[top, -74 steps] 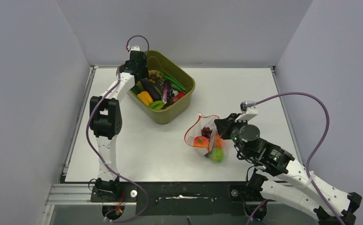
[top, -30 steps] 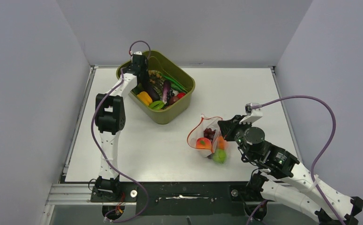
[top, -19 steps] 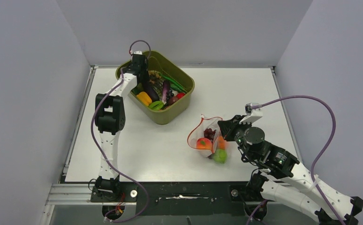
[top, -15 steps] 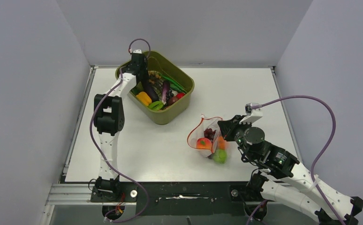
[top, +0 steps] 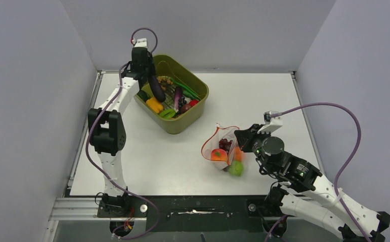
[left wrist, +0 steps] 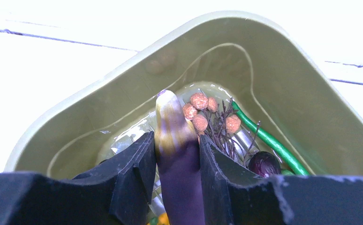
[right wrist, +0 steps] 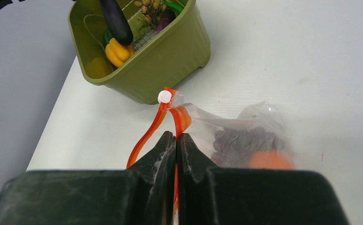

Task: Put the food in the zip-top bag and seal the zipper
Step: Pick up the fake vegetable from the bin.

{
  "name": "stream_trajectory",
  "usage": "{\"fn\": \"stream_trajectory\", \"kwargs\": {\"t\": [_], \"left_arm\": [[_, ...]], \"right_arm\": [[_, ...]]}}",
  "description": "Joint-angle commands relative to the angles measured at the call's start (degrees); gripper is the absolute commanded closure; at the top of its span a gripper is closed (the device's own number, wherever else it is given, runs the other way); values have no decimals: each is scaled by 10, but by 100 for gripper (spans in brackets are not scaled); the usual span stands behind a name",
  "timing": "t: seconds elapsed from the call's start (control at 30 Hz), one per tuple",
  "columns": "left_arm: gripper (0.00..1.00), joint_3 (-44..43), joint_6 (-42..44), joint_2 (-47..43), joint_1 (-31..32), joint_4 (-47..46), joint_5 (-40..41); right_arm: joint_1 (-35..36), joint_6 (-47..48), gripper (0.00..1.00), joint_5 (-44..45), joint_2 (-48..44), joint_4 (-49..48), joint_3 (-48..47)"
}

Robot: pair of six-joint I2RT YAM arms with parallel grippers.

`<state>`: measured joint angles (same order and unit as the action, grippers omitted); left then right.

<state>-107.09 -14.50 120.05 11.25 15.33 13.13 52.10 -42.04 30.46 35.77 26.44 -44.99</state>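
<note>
My left gripper [top: 150,80] is shut on a purple eggplant [top: 157,89] and holds it above the olive-green tub [top: 199,102]; in the left wrist view the eggplant [left wrist: 178,154] sits between both fingers [left wrist: 137,173]. My right gripper [right wrist: 176,138] is shut on the red-orange zipper [right wrist: 175,114] of the clear zip-top bag [top: 222,146], holding its mouth open. The bag holds dark grapes [right wrist: 238,140] and an orange fruit [top: 216,154]. A green fruit [top: 235,168] lies in the bag's lower end.
The tub holds a yellow-orange pepper [top: 155,105], another eggplant [top: 178,97], green beans [left wrist: 264,138], small orange berries on twigs [left wrist: 199,110] and other pieces. Grey walls close in the table on three sides.
My left gripper has closed on an eggplant in the tub and lifted it up and back. The right gripper and the bag have stayed still over the last second.
</note>
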Motion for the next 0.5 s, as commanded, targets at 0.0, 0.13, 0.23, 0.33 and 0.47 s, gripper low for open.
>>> {"fn": "stream_trajectory", "kwargs": {"t": [0.0, 0.13, 0.23, 0.33, 0.47], "left_arm": [[80, 29, 34, -82, 2, -71, -5], [81, 62, 53, -126, 7, -96, -13], [82, 91, 63, -168, 11, -124, -30], [83, 116, 63, -206, 17, -137, -41], [83, 143, 51, -256, 25, -145, -59]], "right_arm": [[-2, 2, 100, 19, -7, -27, -37], [-2, -3, 100, 18, -5, -27, -38], [-2, -10, 100, 12, -2, -28, -36], [-2, -23, 100, 14, 3, -25, -40], [-2, -28, 100, 14, 14, -20, -56]]}}
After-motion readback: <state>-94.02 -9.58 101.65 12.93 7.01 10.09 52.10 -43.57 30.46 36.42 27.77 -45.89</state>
